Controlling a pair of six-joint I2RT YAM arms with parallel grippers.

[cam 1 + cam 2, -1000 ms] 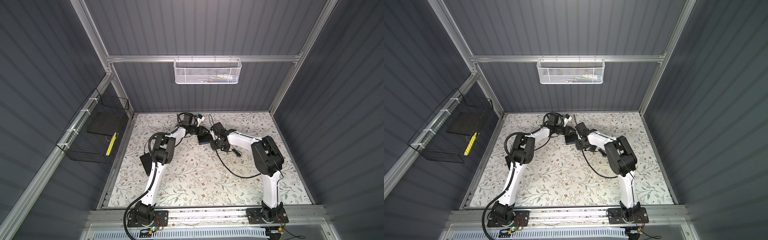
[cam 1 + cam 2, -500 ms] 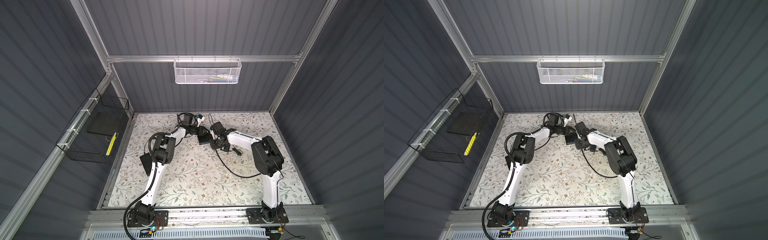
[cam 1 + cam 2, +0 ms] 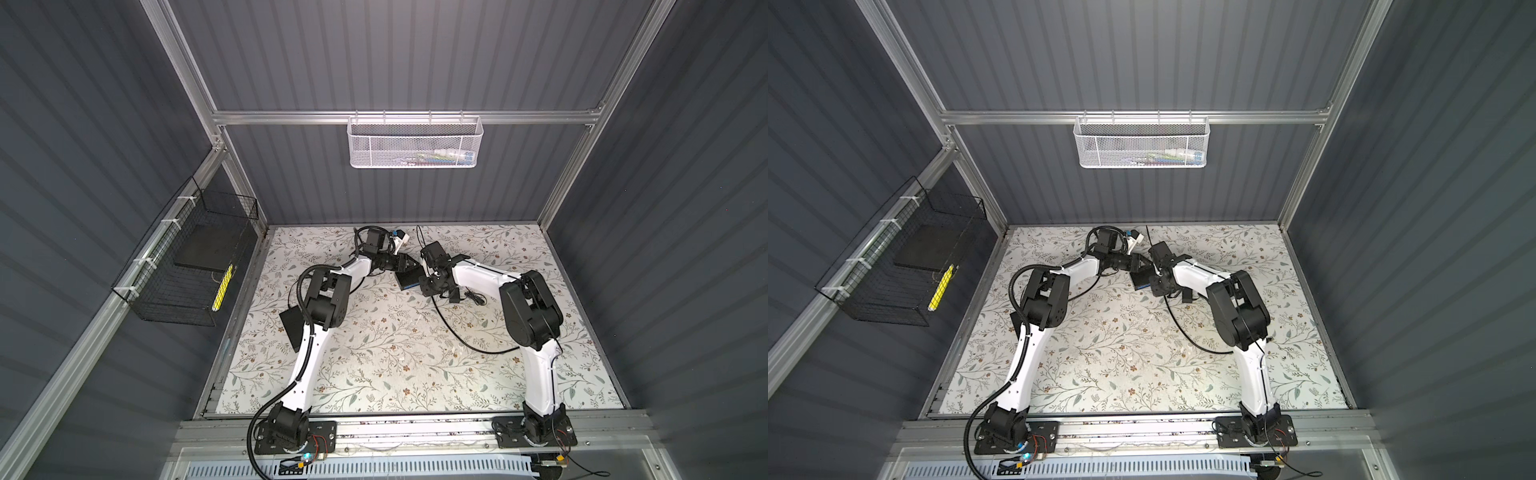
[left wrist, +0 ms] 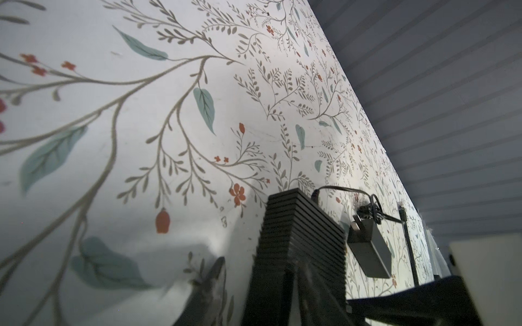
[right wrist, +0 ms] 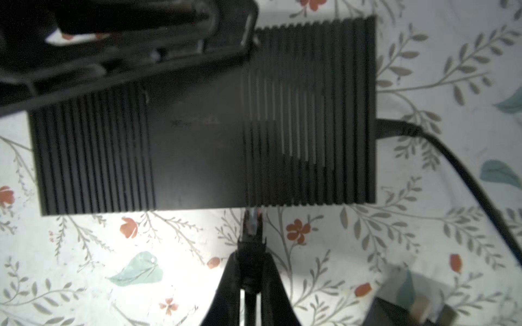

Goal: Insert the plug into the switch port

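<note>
Your right end effector (image 5: pixel 252 249) is pinched tight on the plug (image 5: pixel 253 223), and the plug's nose meets the long side of the black switch (image 5: pixel 197 127), which lies toward the back of the desk (image 3: pixel 395 353). The switch port itself hides under that edge. Your left end effector (image 3: pixel 406 265) straddles one end of the switch, jaws part open; whether it clamps, I cannot tell. Keep the plug square, press straight in gently, and brace the switch against skidding.
</note>
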